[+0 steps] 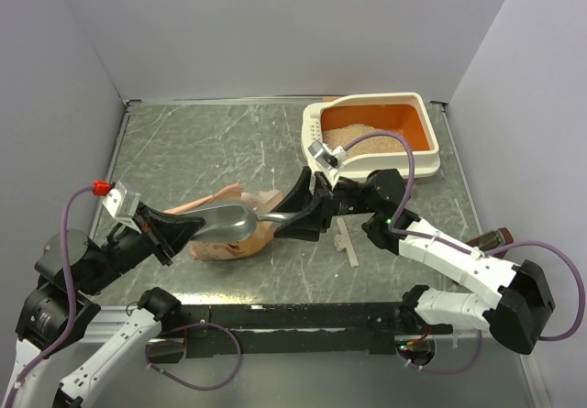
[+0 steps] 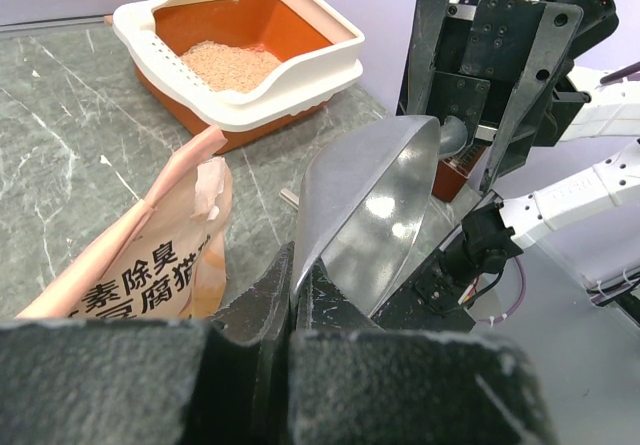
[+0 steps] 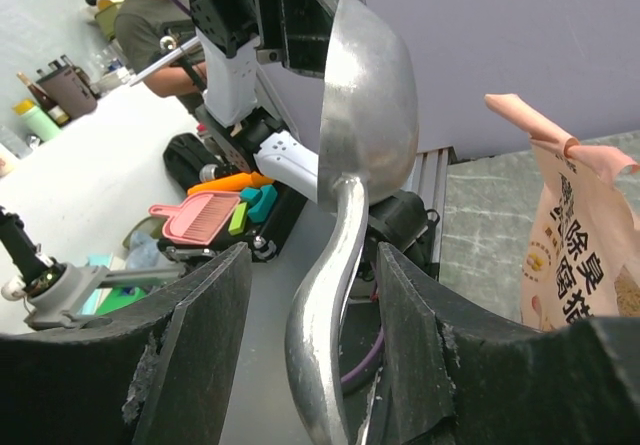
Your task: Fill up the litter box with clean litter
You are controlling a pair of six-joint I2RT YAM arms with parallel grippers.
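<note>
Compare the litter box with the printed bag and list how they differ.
The litter box is a rigid plastic tray with a cream rim and orange basin; the bag is soft tan-orange paper with printed characters. The litter box sits flat at the table's far right corner; the bag slumps crumpled nearer the middle, by the scoop held in the left tool. Both are orange-toned.

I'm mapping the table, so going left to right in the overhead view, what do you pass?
From the left: left gripper → bag → right gripper → litter box → bottle. The scoop spans from bag to right gripper, so it is left out.
</note>
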